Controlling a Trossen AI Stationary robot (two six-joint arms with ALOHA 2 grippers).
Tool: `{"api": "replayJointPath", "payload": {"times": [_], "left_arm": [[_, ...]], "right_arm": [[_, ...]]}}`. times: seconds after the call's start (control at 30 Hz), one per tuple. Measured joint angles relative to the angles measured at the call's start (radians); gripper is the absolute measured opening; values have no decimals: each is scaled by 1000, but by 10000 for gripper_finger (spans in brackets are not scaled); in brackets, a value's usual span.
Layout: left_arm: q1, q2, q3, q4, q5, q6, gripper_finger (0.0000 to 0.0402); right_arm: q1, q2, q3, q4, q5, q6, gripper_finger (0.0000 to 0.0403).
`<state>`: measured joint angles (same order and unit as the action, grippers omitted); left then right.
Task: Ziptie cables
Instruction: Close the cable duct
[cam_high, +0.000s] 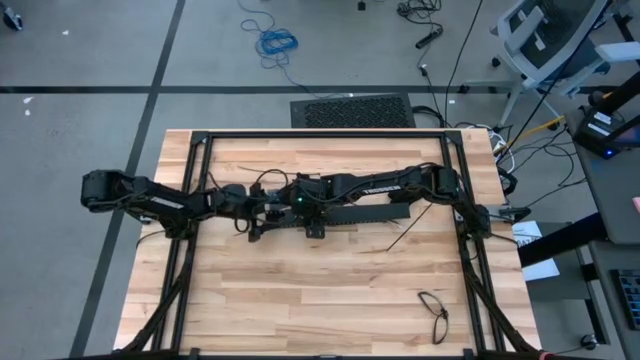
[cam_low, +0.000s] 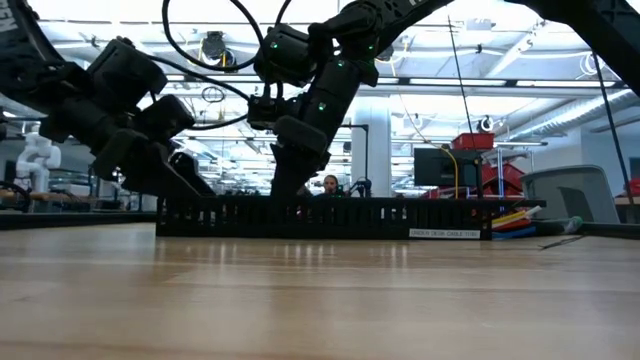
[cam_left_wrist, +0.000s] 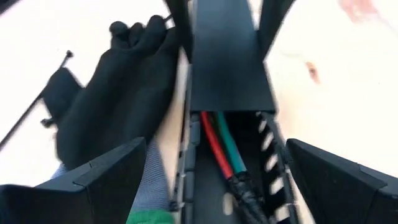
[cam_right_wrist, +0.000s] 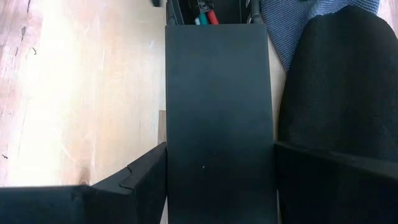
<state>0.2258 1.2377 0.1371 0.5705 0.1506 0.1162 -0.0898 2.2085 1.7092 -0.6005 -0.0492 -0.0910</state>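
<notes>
On a pale wooden table (cam_high: 300, 290) in a workshop, I have both arms meeting over the long black slotted bar (cam_high: 370, 214) at mid-table. The right gripper (cam_right_wrist: 217, 168) clasps the bar's flat cover (cam_right_wrist: 217, 93), while the left gripper (cam_left_wrist: 217, 180) stands released astride the open channel, where the cables (cam_left_wrist: 222, 146), red and green among them, lie. I judge this the gathering step, no tie yet fitted; next I must close on the bundle without snagging the slots.

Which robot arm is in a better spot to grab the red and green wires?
Probably left. The left gripper is open right over the red and green cables; the right gripper straddles the black cover.
</notes>
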Motion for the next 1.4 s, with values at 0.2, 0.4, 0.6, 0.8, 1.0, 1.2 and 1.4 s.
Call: {"api": "replayJointPath", "payload": {"times": [0.2, 0.4, 0.6, 0.8, 1.0, 1.2, 1.4], "left_arm": [[4, 28, 0, 0, 67, 0, 380], [6, 87, 0, 82, 120, -46, 380], [40, 98, 0, 211, 98, -138, 380], [42, 98, -42, 209, 96, -164, 380], [41, 98, -68, 287, 81, -190, 380], [10, 98, -99, 291, 54, -190, 380], [-21, 98, -103, 360, 2, -151, 380]], "right_arm": [[0, 0, 0, 0, 0, 0, 242], [0, 0, 0, 0, 0, 0, 242], [0, 0, 0, -1, 0, 0, 242], [0, 0, 0, -1, 1, 0, 242], [0, -1, 0, -1, 0, 0, 242], [0, -1, 0, -1, 0, 0, 242], [0, -2, 0, -1, 0, 0, 242]]}}
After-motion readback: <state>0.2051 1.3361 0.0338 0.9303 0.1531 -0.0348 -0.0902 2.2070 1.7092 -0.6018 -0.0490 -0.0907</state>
